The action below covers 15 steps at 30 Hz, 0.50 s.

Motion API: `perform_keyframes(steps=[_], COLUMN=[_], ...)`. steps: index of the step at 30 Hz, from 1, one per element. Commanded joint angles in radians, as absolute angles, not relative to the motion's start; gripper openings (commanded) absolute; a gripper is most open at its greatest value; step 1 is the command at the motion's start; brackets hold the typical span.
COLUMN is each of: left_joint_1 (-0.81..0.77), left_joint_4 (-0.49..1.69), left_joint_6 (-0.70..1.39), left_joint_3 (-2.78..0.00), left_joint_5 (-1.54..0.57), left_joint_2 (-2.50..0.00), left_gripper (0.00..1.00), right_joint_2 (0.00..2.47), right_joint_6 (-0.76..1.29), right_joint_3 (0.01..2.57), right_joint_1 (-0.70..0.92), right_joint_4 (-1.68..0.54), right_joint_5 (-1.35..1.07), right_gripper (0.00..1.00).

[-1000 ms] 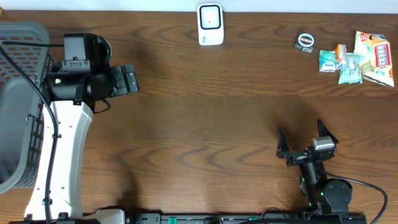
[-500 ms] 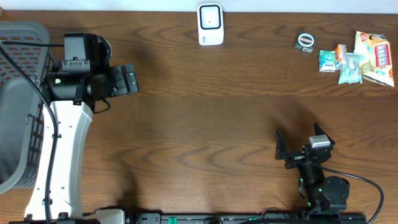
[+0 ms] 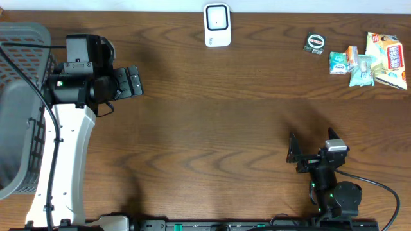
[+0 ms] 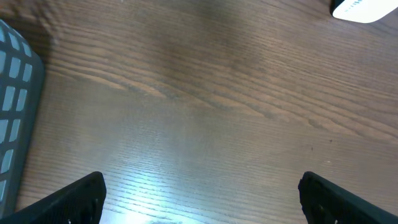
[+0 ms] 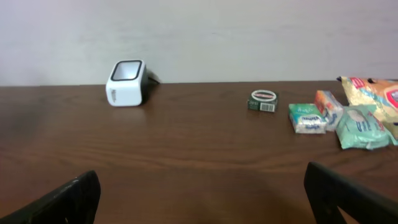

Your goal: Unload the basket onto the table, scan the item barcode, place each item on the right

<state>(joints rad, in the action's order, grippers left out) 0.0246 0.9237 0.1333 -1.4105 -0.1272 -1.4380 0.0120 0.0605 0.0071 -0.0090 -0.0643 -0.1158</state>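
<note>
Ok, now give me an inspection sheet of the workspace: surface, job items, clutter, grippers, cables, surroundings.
Surface: brown wood-grain table, no spills seen.
Job's things: white scanner at the far edge; tin, packets and snack bag grouped far right.
Clutter: nothing seen.
Grippers: left gripper open, empty, beside the basket; right gripper open, empty, near the front edge.
Cables: black cable crosses the basket; another loops by the right arm's base.
Surroundings: grey basket at left; pale wall behind.

overhead: straight down | left wrist: close, steep | right wrist: low, level | shared: scanner (image 3: 217, 25)
</note>
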Motion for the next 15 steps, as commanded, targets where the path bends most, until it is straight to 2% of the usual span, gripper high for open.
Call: perform_keyframes(steps=[1,15], left_joint_1=[0.028,0.028], left_joint_4=[0.927,0.927], left_joint_6=[0.131,0.131], left_joint_3=[-1.412,-1.412], left_joint_5=[-0.118,-0.118], left_joint_2=[-1.438,-1.437], left_gripper=[0.97,0.98], right_joint_2=[0.005,0.005], right_joint_6=[0.072,0.025], right_joint_3=[0.006,0.006], right_joint_1=[-0.013,-0.012], right_joint_4=[-0.076,-0.071], right_joint_5=[-0.081,-0.084], right_gripper=[0.99,0.99])
